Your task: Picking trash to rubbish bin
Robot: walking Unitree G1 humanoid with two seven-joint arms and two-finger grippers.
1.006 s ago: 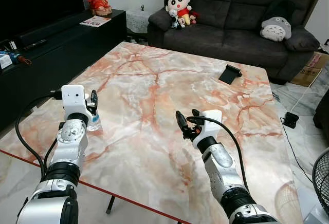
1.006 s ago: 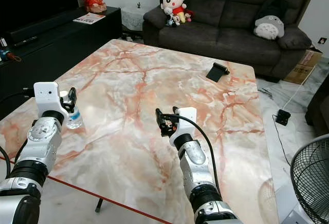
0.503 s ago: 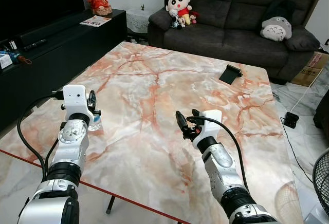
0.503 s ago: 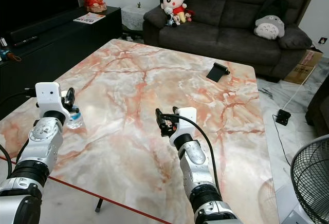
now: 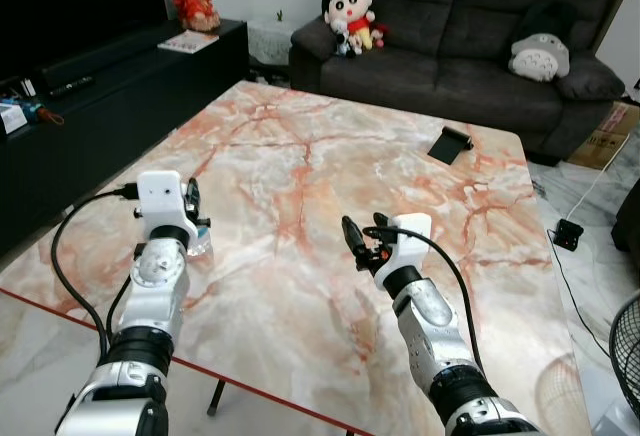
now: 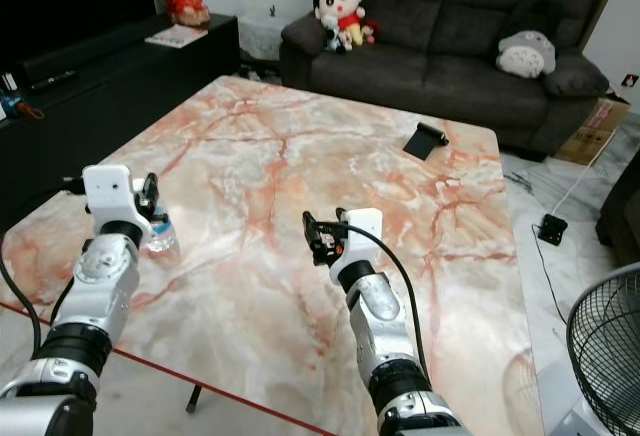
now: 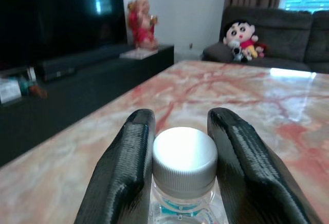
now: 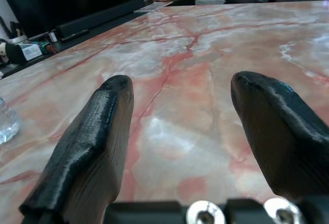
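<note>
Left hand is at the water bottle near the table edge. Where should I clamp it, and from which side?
Grip the water bottle at the neck just under its white cap, coming level from the robot's side. It stands upright on the marble table, and the left hand already has a finger on each side of the cap; closing lower would likely hold better.

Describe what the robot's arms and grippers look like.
Both arms are silver metal with black ribbed joint rings. Each wrist carries a white box-shaped camera housing with a black cable looping back. The left gripper and right gripper each have two long black fingers, ribbed on their inner faces.
</note>
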